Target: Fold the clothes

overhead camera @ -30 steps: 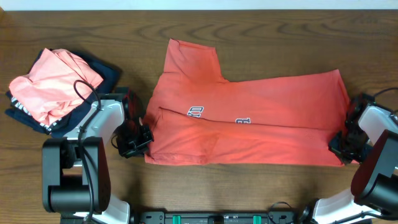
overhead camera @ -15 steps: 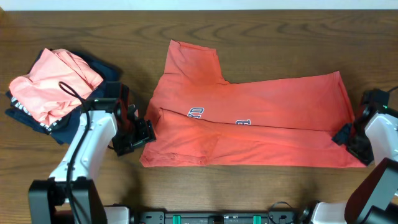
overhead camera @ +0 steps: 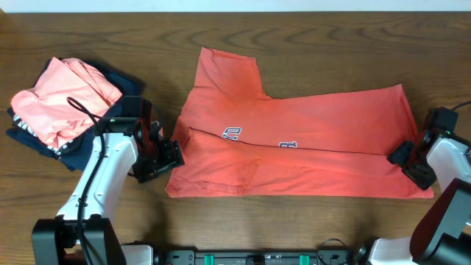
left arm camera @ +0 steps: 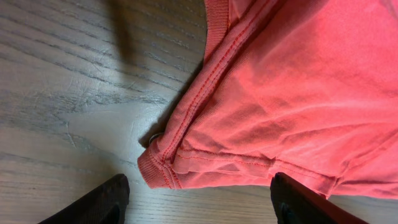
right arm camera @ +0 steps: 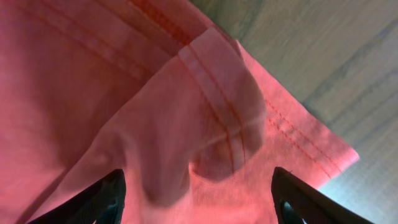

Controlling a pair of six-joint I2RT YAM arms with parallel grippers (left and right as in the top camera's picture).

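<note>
The clothes, a coral-red T-shirt (overhead camera: 309, 136), lie folded lengthwise on the wooden table, one sleeve pointing to the back left and bits of lettering showing along the fold. My left gripper (overhead camera: 171, 158) is at the shirt's left edge. It is open, and in the left wrist view the ribbed corner of the shirt (left arm camera: 158, 171) lies just ahead of the gripper (left arm camera: 199, 205), with bare wood between the fingertips. My right gripper (overhead camera: 409, 163) stands open over the shirt's right hem. In the right wrist view a loose fold of the shirt (right arm camera: 217, 106) lies under the gripper (right arm camera: 199, 205).
A salmon-pink garment (overhead camera: 62, 103) rests on a dark navy garment (overhead camera: 131, 87) at the far left, just behind my left arm (overhead camera: 103, 177). The table's far edge (overhead camera: 235, 12) runs along the back. Bare wood surrounds the shirt.
Both grippers have opened and let go of the shirt's near corners. The corners have dropped flat and spread slightly outward. My left arm has swung back a little.
</note>
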